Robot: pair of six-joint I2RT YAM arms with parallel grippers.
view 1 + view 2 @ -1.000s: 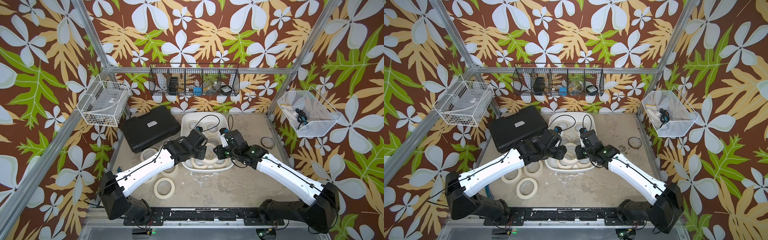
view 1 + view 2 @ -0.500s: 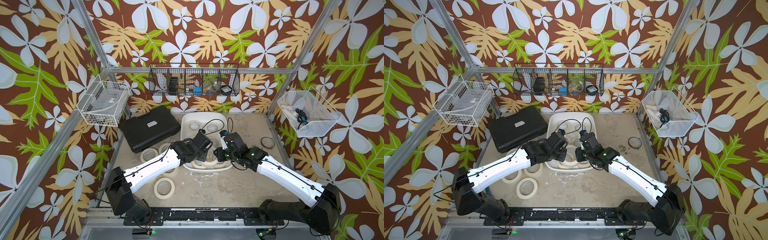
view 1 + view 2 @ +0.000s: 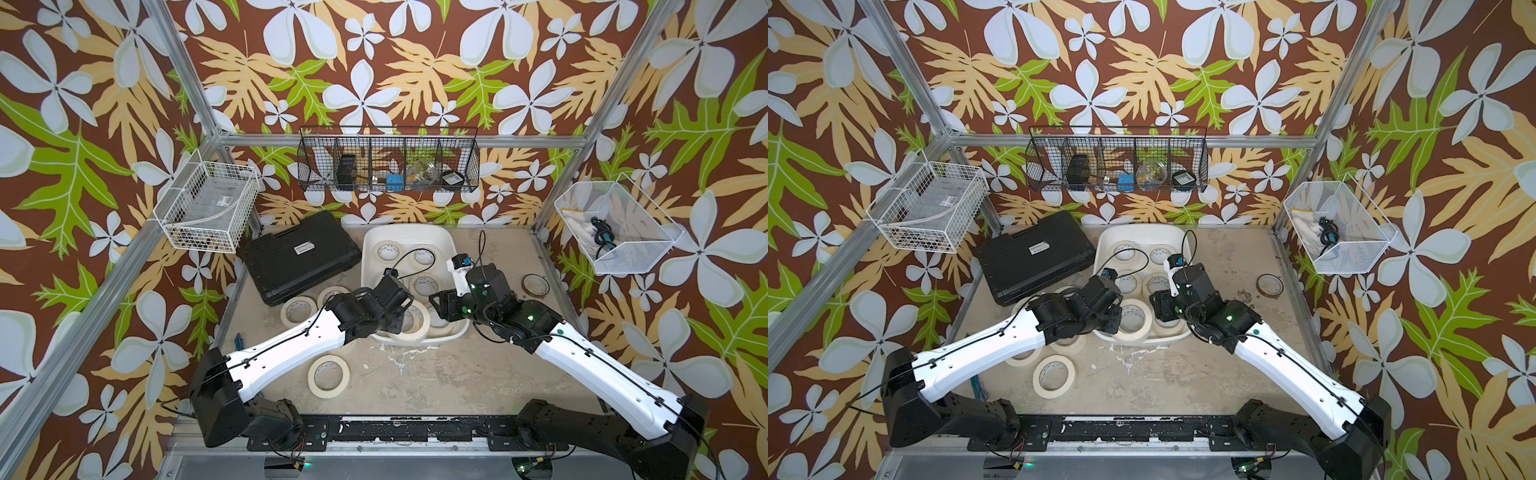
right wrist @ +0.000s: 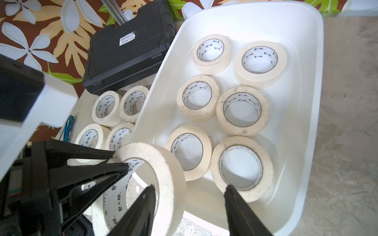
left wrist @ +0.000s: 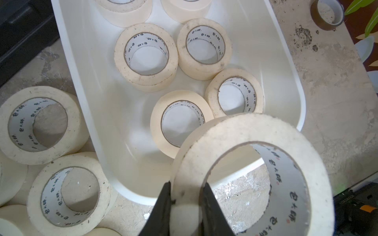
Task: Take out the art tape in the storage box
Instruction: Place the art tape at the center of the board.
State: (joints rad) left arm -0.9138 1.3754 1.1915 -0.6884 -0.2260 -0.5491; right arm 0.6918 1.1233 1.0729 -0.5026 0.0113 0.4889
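The storage box [image 3: 405, 227], a white tub, lies at the middle back of the table with several cream art tape rolls [image 4: 242, 111] flat in it. My left gripper [image 5: 186, 183] is shut on the wall of one art tape roll [image 5: 245, 130], which it holds tilted above the box's front rim [image 3: 411, 322]. My right gripper [image 4: 190, 186] is open and clear of that same roll, just to its right. Neither of its fingers is inside the hole. Both grippers meet over the box's front end [image 3: 1133, 318].
Several more rolls [image 3: 297, 309] lie on the table left of the box, one [image 3: 328, 376] nearer the front. A black hard case [image 3: 301, 255] sits at the back left and a thin brown ring [image 3: 535, 286] at the right. Wire baskets [image 3: 388, 166] hang on the walls.
My left gripper has shut on the roll that the right gripper was holding. The right gripper has since opened off it. Both have come toward the box's front end.
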